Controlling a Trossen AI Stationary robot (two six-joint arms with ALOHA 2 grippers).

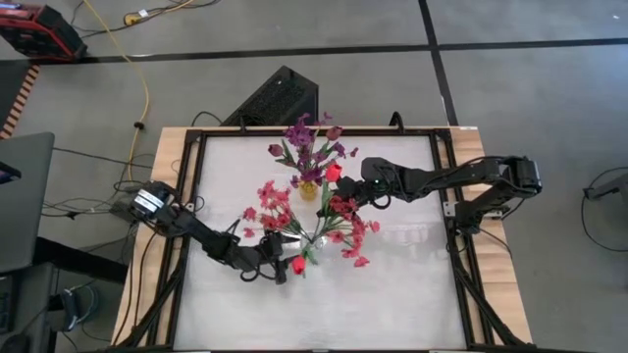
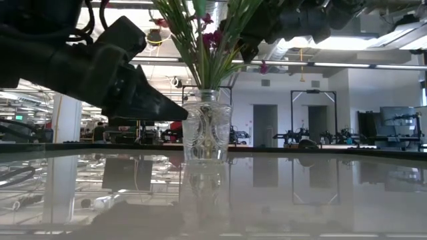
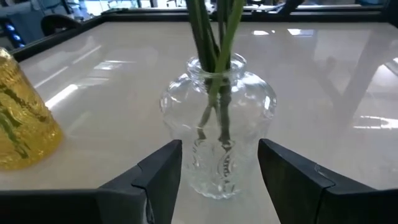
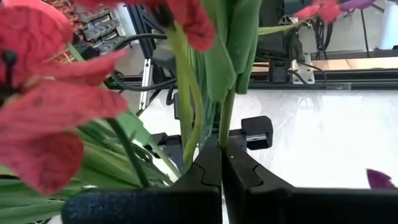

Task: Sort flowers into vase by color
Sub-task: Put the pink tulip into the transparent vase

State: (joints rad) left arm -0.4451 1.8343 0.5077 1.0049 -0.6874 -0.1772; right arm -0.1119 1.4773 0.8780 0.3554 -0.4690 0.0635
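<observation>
Dark fingers of the left gripper, spread wide, flank a clear glass vase without visibly touching it; green stems stand in its neck. Amber glass vase: just beside the clear one, farther up the table, holding the purple blossom sprays. Red-pink blossom sprays: bunched in the clear vase near the table's middle. Right gripper: fingers pressed together on a single green stem among red blossoms, held above the clear vase. Table: pale, glossy top mirroring ceiling lights, framed by a black rail on a wooden border. Room: grey floor with a yellow cable, a black case behind the table; in the low view, an open workshop hall with white walls and metal stands. Left arm: reaches in low from the table's left edge. Right arm: stretches from the right edge across toward the middle, wrist above the flowers.
</observation>
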